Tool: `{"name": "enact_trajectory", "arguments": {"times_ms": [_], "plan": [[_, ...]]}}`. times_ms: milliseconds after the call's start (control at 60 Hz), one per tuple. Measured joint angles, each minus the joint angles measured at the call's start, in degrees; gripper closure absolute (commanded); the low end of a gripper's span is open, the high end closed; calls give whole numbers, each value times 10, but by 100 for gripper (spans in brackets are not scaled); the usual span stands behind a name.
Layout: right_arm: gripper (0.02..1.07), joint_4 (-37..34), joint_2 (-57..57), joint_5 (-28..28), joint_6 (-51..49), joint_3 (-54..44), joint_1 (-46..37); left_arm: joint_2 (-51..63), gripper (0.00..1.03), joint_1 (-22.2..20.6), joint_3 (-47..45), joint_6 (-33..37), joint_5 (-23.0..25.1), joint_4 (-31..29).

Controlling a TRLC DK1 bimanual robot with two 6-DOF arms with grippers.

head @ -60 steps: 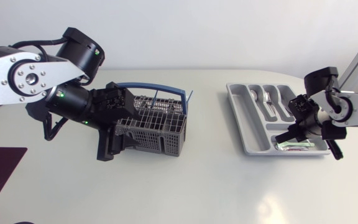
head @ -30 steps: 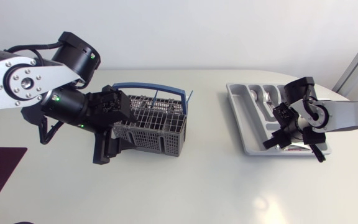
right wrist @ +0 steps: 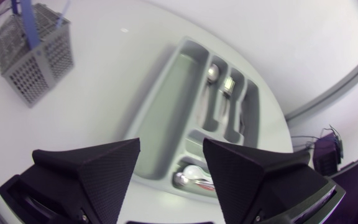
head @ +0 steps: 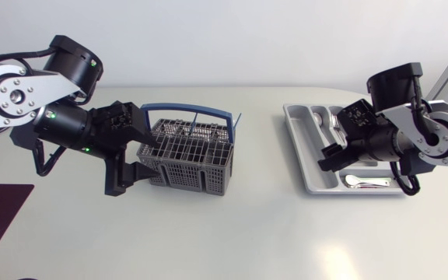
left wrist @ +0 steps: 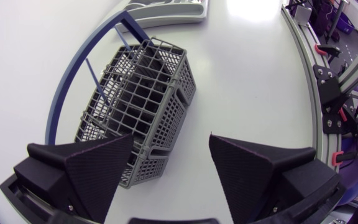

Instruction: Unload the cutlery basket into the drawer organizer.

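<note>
Jaws gape: left jaws at basket (head: 201, 175) end, right jaws over organizer (head: 306, 106) rim.

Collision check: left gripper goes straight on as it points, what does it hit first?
Probably the cutlery basket, its near end just ahead of the left gripper and offset toward one finger; depth unclear.

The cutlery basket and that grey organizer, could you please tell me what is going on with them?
Two robot arms are unloading the cutlery basket into the drawer organizer. The left gripper is open at the basket's end, gripping nothing. The right gripper is open and empty over the organizer, where several pieces of cutlery already lie. What is left in the basket is hard to tell.
</note>
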Motion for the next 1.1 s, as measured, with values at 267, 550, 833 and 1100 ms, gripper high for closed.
{"name": "enact_trajectory", "arguments": {"times_ms": [267,550,833,1100], "plan": [[102,25,6,-127,64,18,107,0,23,68,0,-33,40,42],[102,121,93,-185,114,67,188,21,45,104,0,-64,91,52],[102,185,180,-184,124,97,238,80,62,133,0,-71,120,72],[102,200,251,-169,124,145,248,131,66,134,22,-88,128,92]]}}
